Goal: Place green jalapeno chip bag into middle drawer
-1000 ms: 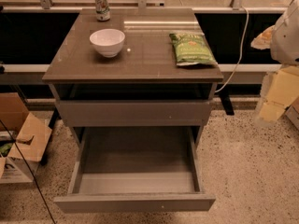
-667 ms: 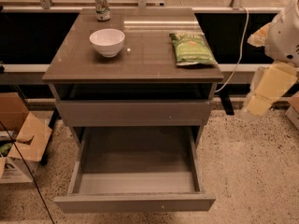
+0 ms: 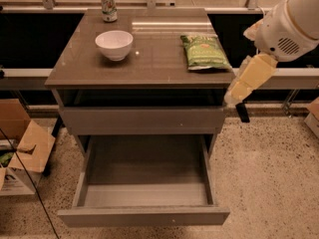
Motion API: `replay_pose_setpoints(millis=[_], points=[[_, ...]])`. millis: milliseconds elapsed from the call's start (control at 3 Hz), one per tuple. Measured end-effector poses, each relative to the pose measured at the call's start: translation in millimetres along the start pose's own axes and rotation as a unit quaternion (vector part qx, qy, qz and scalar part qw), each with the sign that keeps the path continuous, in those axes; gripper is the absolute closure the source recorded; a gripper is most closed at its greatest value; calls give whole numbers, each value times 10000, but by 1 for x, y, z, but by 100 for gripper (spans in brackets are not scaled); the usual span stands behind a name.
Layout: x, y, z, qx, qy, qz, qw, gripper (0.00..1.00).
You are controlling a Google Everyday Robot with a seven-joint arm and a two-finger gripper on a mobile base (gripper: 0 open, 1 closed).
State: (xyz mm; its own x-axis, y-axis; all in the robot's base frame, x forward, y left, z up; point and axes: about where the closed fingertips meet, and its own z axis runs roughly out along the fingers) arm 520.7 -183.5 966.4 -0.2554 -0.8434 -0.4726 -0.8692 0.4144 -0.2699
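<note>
The green jalapeno chip bag [image 3: 204,51] lies flat on the right side of the cabinet top [image 3: 149,63]. The middle drawer [image 3: 144,215] is pulled out wide below, and its grey floor is bare. My gripper [image 3: 242,111] hangs at the end of the cream arm segment, just off the cabinet's right front corner. It is below and to the right of the bag and holds nothing that I can see.
A white bowl [image 3: 114,44] and a green-and-white can [image 3: 107,5] stand on the left of the top. The other drawer with the taller front [image 3: 142,121] is nearly shut. Cardboard boxes [image 3: 22,153] sit on the floor at left.
My arm has swung left from the right edge of view toward the cabinet's right front corner. The bag, bowl and drawers have not moved.
</note>
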Motion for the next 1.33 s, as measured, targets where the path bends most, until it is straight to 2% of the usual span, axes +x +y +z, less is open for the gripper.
replay_pose_setpoints(millis=[667,1000,1333], points=[[-4,-7,10,38,-96,129,9999,0],[-13,-31,40,264,-316,587,9974,0],[-17,-56,62,461,-522,957,9930,0]])
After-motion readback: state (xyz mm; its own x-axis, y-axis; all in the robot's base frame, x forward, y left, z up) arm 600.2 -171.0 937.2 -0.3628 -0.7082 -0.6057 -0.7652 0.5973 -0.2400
